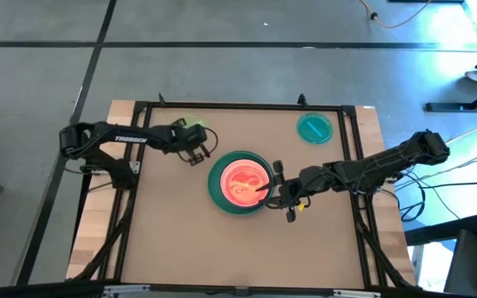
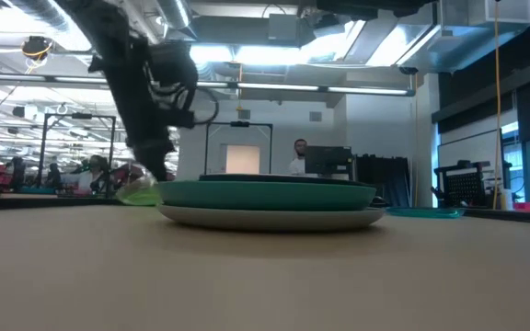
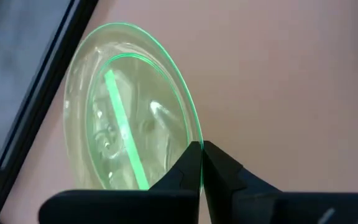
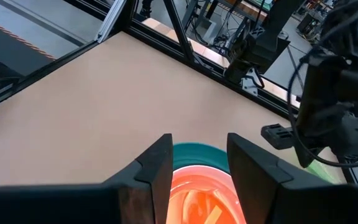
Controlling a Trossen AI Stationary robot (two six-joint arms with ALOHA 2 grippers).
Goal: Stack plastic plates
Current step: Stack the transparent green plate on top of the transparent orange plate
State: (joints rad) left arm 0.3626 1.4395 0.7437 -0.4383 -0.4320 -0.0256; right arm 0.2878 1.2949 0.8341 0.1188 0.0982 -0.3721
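Pinching the rim of the translucent green plate [image 3: 126, 112], the left hand [image 1: 195, 154] is sitting closed at the tabletop's [image 1: 172, 240] left-rear, just left of the stack [image 1: 240, 182]. That stack is resting mid-table, an orange plate [image 1: 243, 180] on top. Hovering at its right edge, the right hand [image 1: 277, 189] is standing partly open and empty. A small teal plate [image 1: 314, 127] is lying apart, far right. Judging by this, pickup is underway; next comes lifting and carrying the green plate over the stack.
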